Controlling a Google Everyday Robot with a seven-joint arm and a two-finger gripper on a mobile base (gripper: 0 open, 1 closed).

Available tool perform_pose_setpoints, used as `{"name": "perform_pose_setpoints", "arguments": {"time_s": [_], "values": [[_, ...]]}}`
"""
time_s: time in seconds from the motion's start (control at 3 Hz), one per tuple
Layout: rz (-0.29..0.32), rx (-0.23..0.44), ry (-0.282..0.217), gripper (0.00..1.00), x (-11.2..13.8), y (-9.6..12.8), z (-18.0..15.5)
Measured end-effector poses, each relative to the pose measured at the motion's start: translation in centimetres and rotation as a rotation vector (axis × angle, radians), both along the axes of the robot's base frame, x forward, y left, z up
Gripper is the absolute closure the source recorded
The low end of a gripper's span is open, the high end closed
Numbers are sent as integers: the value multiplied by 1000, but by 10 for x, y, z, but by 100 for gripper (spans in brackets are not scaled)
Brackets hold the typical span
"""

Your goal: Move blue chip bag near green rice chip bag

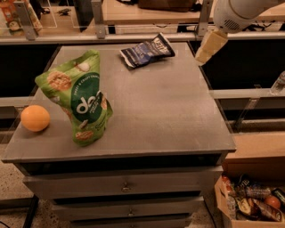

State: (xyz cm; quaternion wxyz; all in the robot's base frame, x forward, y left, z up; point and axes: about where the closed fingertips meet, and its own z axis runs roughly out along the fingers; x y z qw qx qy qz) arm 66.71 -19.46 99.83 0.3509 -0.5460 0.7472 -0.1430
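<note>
The blue chip bag (147, 50) lies flat at the back of the grey table (169, 111), right of centre. The green rice chip bag (80, 100) stands upright near the front left. My gripper (209, 46) hangs from the white arm at the upper right. It sits over the table's back right edge, a short way right of the blue chip bag, and does not touch it.
An orange ball-like fruit (35, 118) sits at the table's left edge beside the green bag. Drawers (127, 187) are below the tabletop. A cardboard box of snacks (251, 202) stands on the floor at the lower right. A rail and shelf (147, 13) run behind the table.
</note>
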Motion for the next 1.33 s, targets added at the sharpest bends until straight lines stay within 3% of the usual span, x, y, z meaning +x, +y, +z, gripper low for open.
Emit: {"name": "perform_pose_setpoints", "arguments": {"time_s": [0.33,0.67,1.33], "values": [[-14,47,-103,0,45,12,-3],[-41,117,-147,0,96,30,-10],[-73,291,-54,0,146,68,-37]]}}
